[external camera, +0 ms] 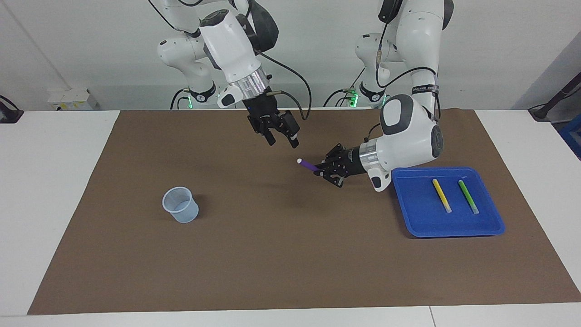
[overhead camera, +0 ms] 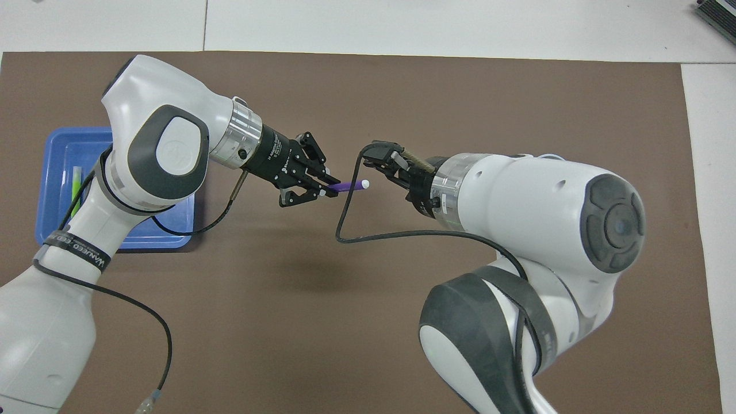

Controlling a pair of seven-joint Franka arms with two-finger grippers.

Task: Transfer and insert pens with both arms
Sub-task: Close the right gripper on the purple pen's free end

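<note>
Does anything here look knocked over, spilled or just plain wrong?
Nothing stands out. The cup stands upright on the mat, and the yellow pen and green pen lie side by side in the tray. The left gripper holds the purple pen in the air near the open right gripper.
</note>
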